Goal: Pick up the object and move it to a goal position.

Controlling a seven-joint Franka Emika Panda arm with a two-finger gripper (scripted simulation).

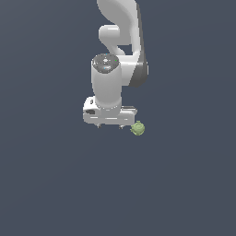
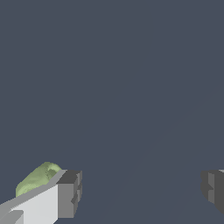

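Hanging with its fingers (image 2: 68,194) spread wide and nothing between them, the gripper (image 1: 109,125) misses the object (image 1: 137,128), which sits just outside one finger, so a grasp likely needs re-centring first.

No text, label, brand, number or sign can be read anywhere in the exterior view or the wrist view.

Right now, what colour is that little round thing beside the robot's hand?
Light green with darker patches; the object shows best in the exterior view.
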